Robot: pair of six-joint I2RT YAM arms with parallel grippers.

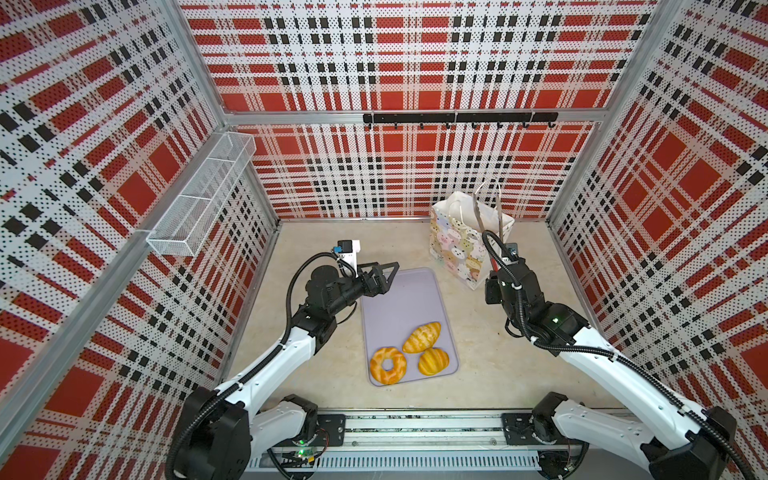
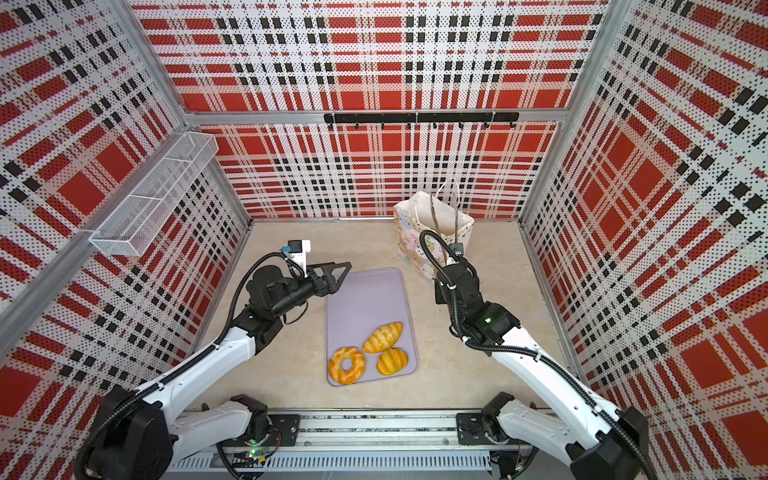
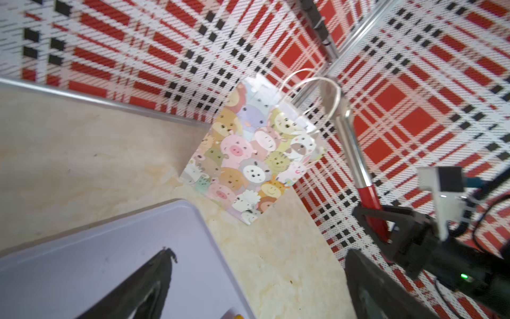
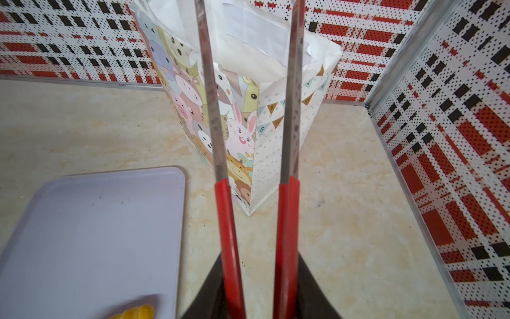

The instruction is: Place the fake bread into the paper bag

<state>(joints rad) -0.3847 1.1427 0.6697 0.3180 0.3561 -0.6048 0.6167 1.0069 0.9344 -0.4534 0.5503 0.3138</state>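
– Over at the bag (image 1: pixel 457 249), what are the tongs (image 4: pixel 225 221) doing?
– Hanging above its mouth with their arms spread and nothing showing between the tips. The right gripper (image 4: pixel 259 276) is clamping the red handles.
– And the left gripper (image 1: pixel 384 270)?
– Gaping wide and empty, hovering over the tray's (image 1: pixel 399 299) far left corner.
– Where are the pieces lying?
– Doughnut (image 1: pixel 387 365), roll (image 1: pixel 422 337) and bun (image 1: pixel 433 360) are sitting close together at the tray's near end, well apart from the bag. What the bag is holding, I cannot tell.
– How are you expecting them to handle?
– I'm guessing light, and the gloss is suggesting slippery skins. Whether they are giving under a squeeze, I cannot say.
– So where are you taking hold?
– I'm thinking the roll across its middle, with the tips biting into the ridges. For the doughnut, one arm going through the hole and the other outside the ring. The bun is looking likeliest to squirt out, so I'm favouring a low pinch across its widest part.
– And the bag?
– It's looking like thin paper, probably tipping at a nudge, and the cord handles are standing where the tongs could snag.
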